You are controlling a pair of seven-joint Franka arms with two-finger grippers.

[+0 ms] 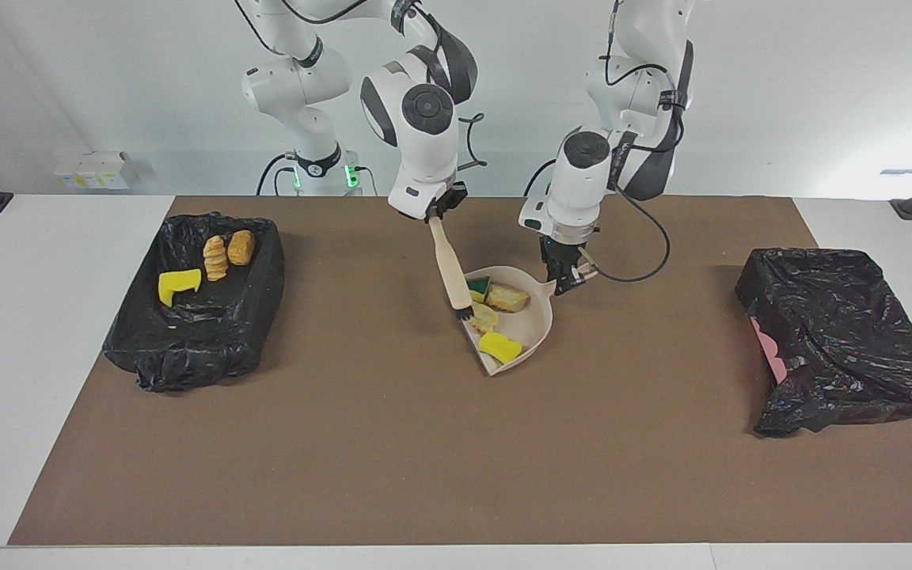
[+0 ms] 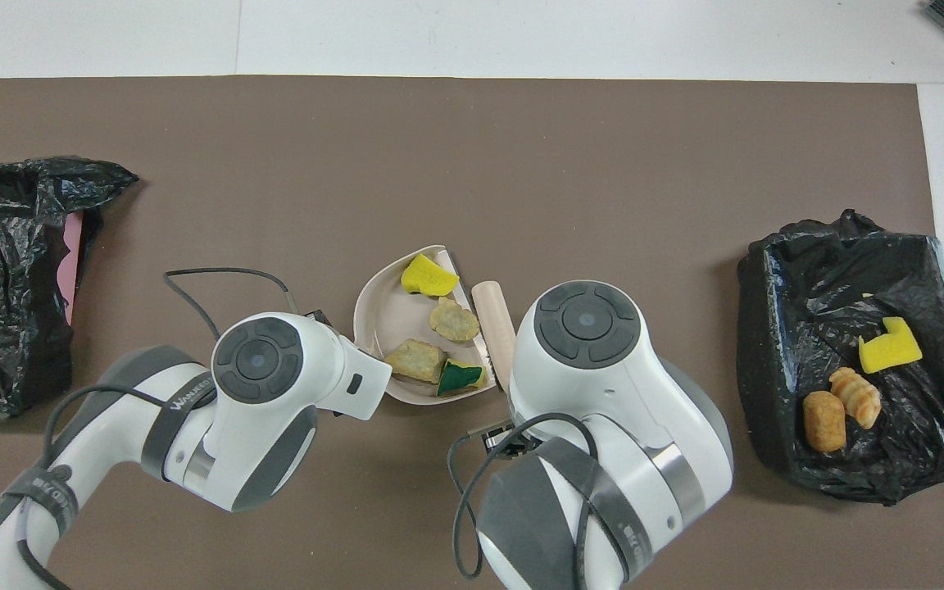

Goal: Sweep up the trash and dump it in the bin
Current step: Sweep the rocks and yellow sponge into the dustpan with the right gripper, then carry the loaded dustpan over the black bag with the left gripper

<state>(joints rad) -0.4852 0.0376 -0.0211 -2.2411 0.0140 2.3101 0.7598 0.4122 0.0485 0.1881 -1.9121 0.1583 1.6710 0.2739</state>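
Note:
My left gripper (image 1: 568,279) is shut on the handle of the beige dustpan (image 1: 533,323), which sits mid-table and also shows in the overhead view (image 2: 386,315). In the pan lie a yellow sponge (image 1: 499,347), a tan lump (image 1: 484,318), a brown bread piece (image 1: 508,298) and a green-and-yellow sponge (image 1: 477,285). My right gripper (image 1: 434,214) is shut on the beige brush (image 1: 450,265). It holds the brush slanted, bristles at the pan's open edge. The black-lined bin (image 1: 147,348) at the right arm's end holds a yellow sponge (image 1: 179,285) and two bread lumps (image 1: 216,257).
A second black-bagged bin (image 1: 844,340) with a pink patch stands at the left arm's end of the brown mat. In the overhead view both wrists hide the grippers; the brush handle (image 2: 492,315) shows beside the pan (image 2: 386,315).

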